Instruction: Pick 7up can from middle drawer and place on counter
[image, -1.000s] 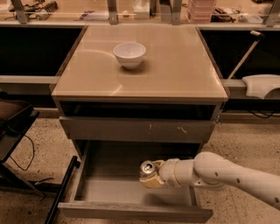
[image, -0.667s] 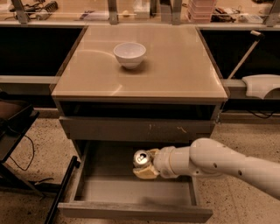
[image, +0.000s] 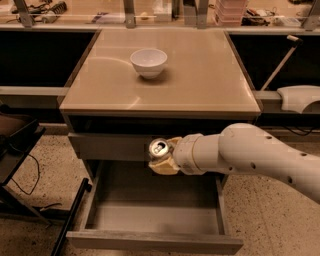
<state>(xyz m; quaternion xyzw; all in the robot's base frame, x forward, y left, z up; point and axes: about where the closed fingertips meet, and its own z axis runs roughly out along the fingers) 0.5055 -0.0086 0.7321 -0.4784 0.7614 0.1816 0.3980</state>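
The 7up can (image: 159, 147) sits clamped between the pale fingers of the gripper (image: 161, 156), its shiny top tilted toward the camera. Compared with a moment ago, the can is higher: then it hung low over the drawer floor, now it is clear of the middle drawer (image: 150, 214), which lies open below the gripper. Just behind the gripper is the upper drawer front (image: 107, 146). The counter (image: 205, 80) lies above and beyond the gripper, with the white bowl (image: 148, 61) resting on it, unmoved. The white arm (image: 250, 156) reaches in from the right.
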